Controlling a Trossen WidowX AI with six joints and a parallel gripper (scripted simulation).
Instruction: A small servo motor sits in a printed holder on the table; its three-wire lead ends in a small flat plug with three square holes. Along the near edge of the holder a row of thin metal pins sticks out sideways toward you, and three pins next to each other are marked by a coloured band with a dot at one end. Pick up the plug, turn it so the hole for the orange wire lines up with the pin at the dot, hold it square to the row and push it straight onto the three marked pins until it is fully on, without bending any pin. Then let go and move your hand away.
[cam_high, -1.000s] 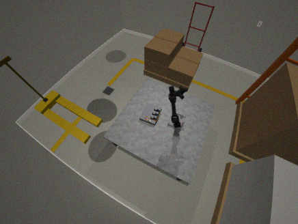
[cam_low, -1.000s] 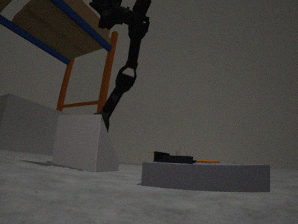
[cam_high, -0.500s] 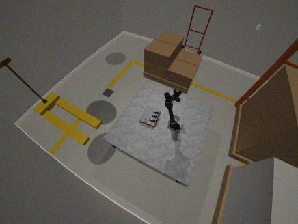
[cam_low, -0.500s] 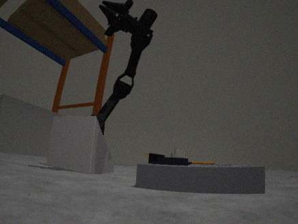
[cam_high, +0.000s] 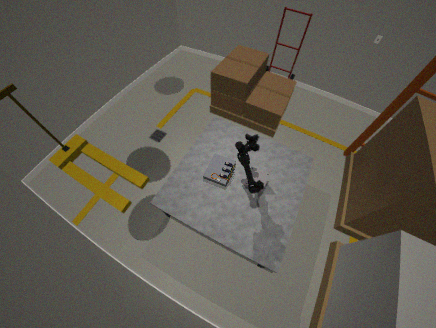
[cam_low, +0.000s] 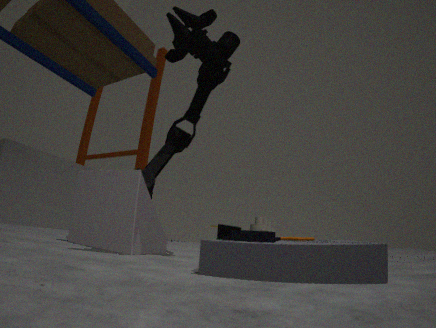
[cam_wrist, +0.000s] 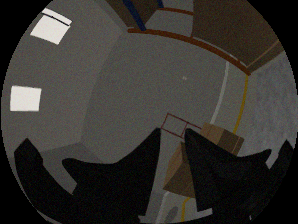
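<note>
warehouse / storage area, prob. loading end

yellow lines taped or painted on pale flr; yellow pallet jack (cam_high: 102, 189) w/ long handle on l. side of top view; brown ctns (cam_high: 240, 65) (cam_wrist: 220, 137) stacked on a pallet (cam_high: 242, 121), red hand truck (cam_high: 287, 46) (cam_wrist: 174, 125) upright nr the wall behind; tall rack w/ orange posts (cam_high: 392, 111) (cam_low: 151, 107) & blue beams (cam_low: 112, 35) (cam_wrist: 134, 14), big brown load (cam_low: 82, 42) up on it; plain grey walls, bright white panels (cam_wrist: 25, 98) in wrist view.

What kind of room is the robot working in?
Probably a warehouse or storage area: a yellow pallet jack, stacked cardboard boxes and a red hand truck stand around the robot.
</note>
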